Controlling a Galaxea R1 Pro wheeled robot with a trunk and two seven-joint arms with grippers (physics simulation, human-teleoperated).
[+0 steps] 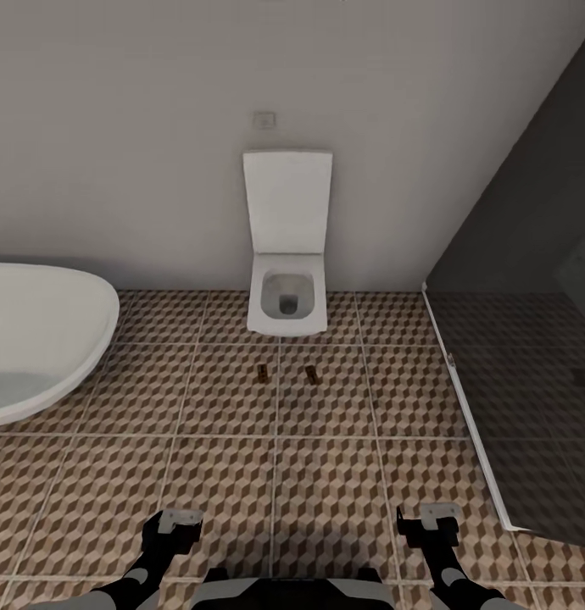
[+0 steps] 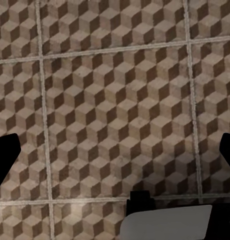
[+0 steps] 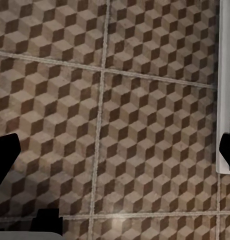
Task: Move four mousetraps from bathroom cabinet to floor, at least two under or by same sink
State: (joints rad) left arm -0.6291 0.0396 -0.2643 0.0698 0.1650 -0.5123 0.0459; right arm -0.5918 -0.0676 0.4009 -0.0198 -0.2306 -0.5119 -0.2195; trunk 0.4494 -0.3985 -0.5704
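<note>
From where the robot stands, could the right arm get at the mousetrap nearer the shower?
Probably not without driving closer. The right claw hangs low near the robot's body, while that mousetrap lies well ahead on the tiled floor, just before the toilet. Nothing lies between them; the gap alone looks too long.

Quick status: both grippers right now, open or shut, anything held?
Left gripper: open, holding nothing, over the bathroom floor.
Right gripper: open, holding nothing.
</note>
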